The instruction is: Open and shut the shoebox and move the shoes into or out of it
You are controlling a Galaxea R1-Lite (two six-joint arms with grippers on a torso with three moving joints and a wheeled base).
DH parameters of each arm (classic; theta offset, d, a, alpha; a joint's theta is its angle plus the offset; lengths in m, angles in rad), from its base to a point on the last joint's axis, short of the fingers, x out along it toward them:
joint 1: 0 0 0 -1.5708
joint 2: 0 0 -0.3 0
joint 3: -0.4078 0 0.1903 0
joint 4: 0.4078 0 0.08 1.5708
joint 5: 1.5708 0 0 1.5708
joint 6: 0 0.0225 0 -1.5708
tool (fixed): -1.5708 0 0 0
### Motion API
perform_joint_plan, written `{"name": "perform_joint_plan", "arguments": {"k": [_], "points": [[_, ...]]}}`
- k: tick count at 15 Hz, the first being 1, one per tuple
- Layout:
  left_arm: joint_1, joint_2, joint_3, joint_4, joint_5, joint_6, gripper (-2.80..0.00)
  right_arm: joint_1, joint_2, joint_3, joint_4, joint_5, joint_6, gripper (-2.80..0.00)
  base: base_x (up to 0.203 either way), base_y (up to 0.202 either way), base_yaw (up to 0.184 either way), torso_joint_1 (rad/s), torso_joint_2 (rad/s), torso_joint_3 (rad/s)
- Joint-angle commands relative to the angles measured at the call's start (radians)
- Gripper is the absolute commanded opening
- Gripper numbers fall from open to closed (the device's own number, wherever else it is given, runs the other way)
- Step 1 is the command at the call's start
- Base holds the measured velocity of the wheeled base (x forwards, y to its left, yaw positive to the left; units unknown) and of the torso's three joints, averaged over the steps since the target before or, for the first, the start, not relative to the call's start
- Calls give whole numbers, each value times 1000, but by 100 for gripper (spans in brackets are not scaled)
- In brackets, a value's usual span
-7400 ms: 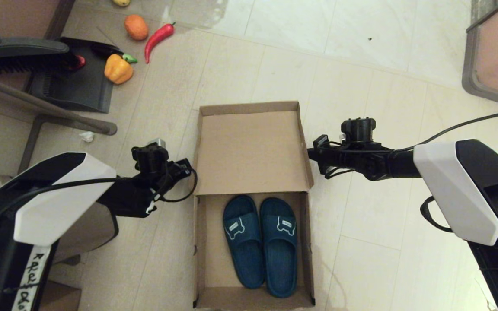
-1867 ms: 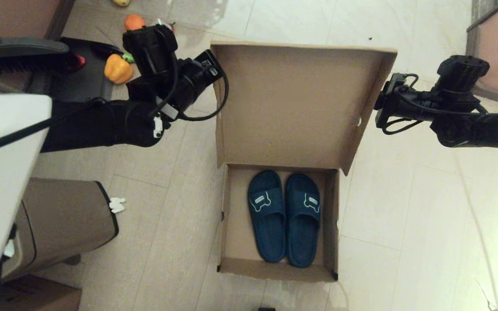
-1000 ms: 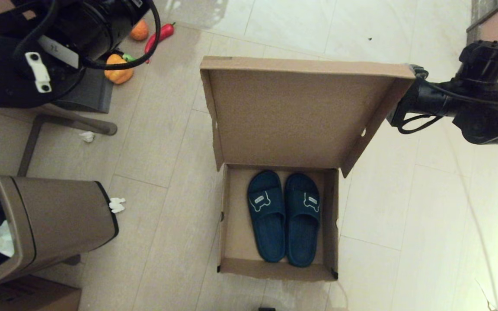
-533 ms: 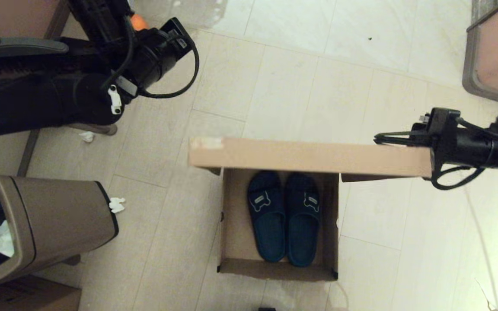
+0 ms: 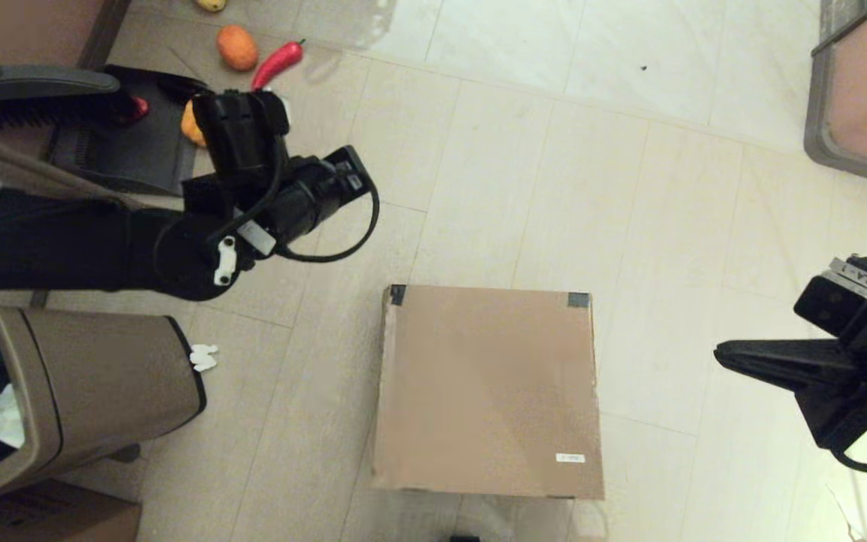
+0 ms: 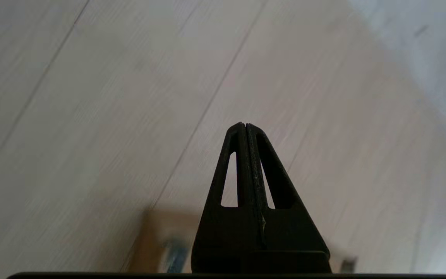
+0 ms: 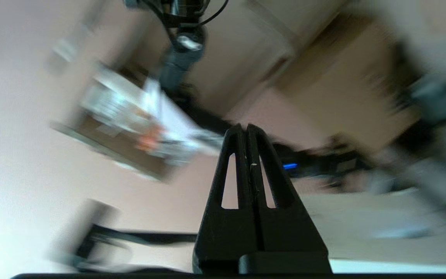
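The shoebox (image 5: pixel 488 391) sits on the floor with its flap lid down flat, two black-taped corners at its far edge and a small white label (image 5: pixel 570 458) near the front right. The shoes are hidden inside it. My right gripper (image 5: pixel 718 354) hovers to the right of the box, apart from it, shut on nothing; the right wrist view shows its jaws pressed together (image 7: pixel 245 126). My left arm (image 5: pixel 253 218) hangs above the floor beyond the box's far left corner. Its gripper (image 6: pixel 245 124) is shut and empty, with a blurred box corner (image 6: pixel 157 240) below it.
A brown trash bin (image 5: pixel 80 391) stands left of the box, with a scrap of paper (image 5: pixel 204 355) beside it. A dustpan and brush (image 5: pixel 125 143) and toy vegetables (image 5: pixel 238 47) lie at the far left. A framed panel (image 5: pixel 862 98) fills the far right corner.
The lid, upright a second ago, has swung down and now covers the shoes. My right gripper rose and drew off to the right. My left arm rose higher.
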Motion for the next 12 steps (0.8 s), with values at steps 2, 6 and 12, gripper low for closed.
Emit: {"name": "perform_joint_plan", "arguments": {"k": [2,6,12], "points": [[29,-201,323,-4,32,11,-280,2,-56,153,-3,-44,-420,-280,0,0,0,0,0,0],[110,-447,869,-40,80,17,-280,4,-93,349,29,-346,-899,-280,0,0,0,0,0,0],[429,-780,1372,-94,103,22,-280,4,-288,460,415,-926,-1387,-280,0,0,0,0,0,0]]}}
